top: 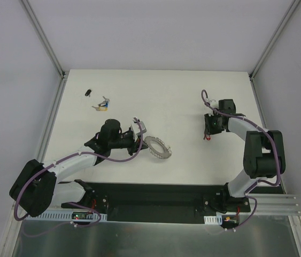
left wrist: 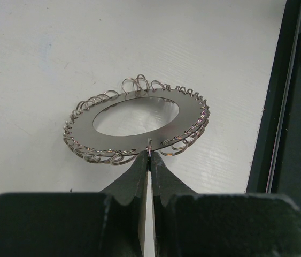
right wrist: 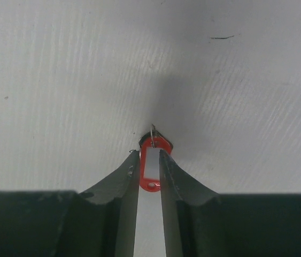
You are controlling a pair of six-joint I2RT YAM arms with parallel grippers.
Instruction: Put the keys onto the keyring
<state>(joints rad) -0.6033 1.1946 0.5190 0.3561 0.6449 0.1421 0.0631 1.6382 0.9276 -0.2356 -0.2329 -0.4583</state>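
Pinching the near rim of the large grey metal keyring with a frilly wire edge (left wrist: 187, 119) in its closed left gripper (left wrist: 149, 160), the robot had the right gripper (right wrist: 149, 155) part open around the small red-tagged silver key (right wrist: 151, 144), well apart, so carrying key to ring seemingly came next.

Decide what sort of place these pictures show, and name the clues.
Likely a lab robot cell: a white table, plain walls on metal rails, two arms bolted at its edge.
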